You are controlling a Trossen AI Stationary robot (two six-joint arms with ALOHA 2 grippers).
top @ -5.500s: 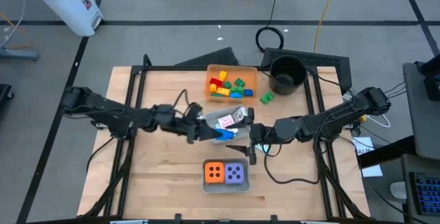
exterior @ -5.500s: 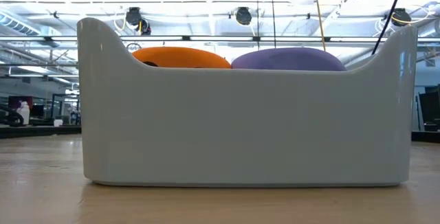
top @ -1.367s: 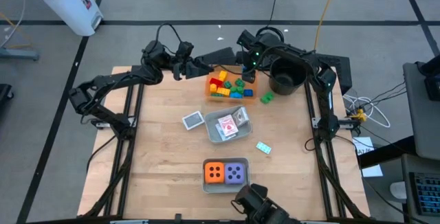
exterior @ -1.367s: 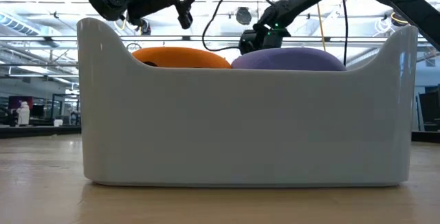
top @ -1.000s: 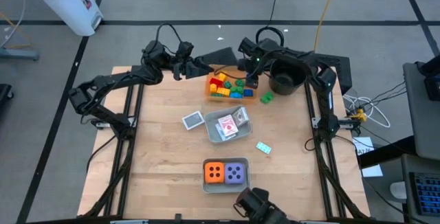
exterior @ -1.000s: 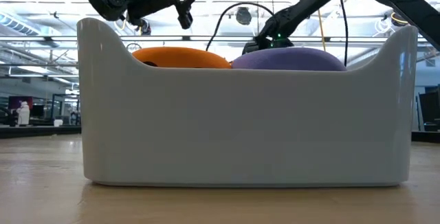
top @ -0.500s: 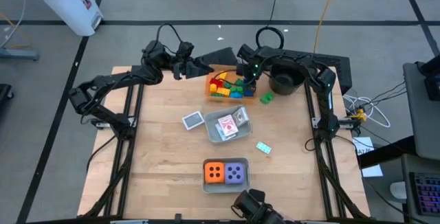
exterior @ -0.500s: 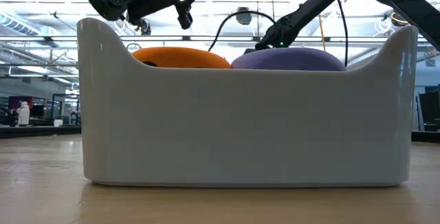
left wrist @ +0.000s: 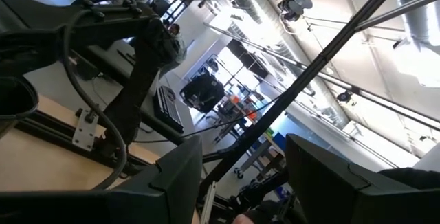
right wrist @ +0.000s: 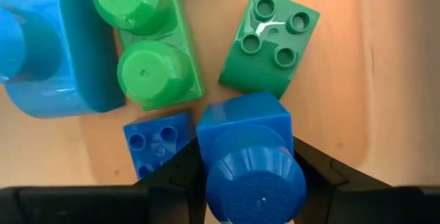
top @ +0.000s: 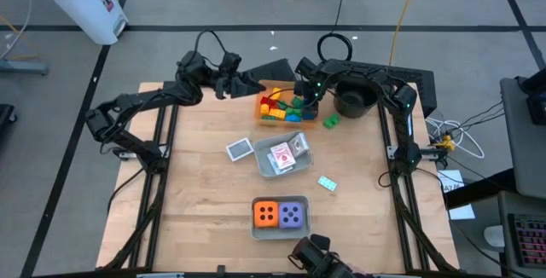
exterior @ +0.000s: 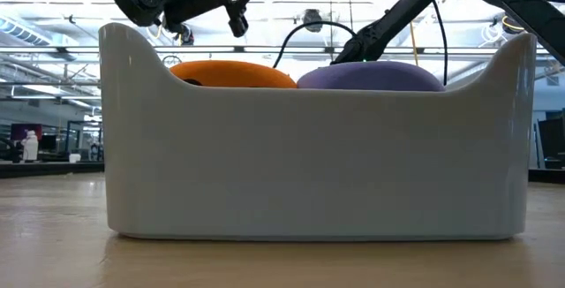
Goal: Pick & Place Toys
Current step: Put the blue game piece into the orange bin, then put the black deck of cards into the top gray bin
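Holding a blue brick (right wrist: pixel 251 157) between its two fingers, my right gripper (top: pixel 305 95) sits low over the orange tray (top: pixel 310 87) at the far centre of the table (top: pixel 196 193); the wrist view shows the brick clamped on both sides, studs up; directly beneath lie a dark green brick (right wrist: pixel 270 44), a light green brick (right wrist: pixel 146 45), a second small blue brick (right wrist: pixel 157 143) and a larger blue piece (right wrist: pixel 48 52), all on the tray floor. One green brick (top: pixel 331 121) lies on the table just right of the tray, near the black pot (top: pixel 355 91). My left gripper (top: pixel 245 82) hangs raised just left of the orange tray, fingers parted at a middling gap, nothing between them. Mid-table, the clear grey tray (top: pixel 264 165) holds playing cards (top: pixel 288 151); one card (top: pixel 240 148) lies just left of it, a teal card (top: pixel 327 182) to its right and nearer. At the near edge, the grey bin (exterior: pixel 309 164) holds the orange die (top: pixel 266 215) and purple die (top: pixel 293 216) side by side.
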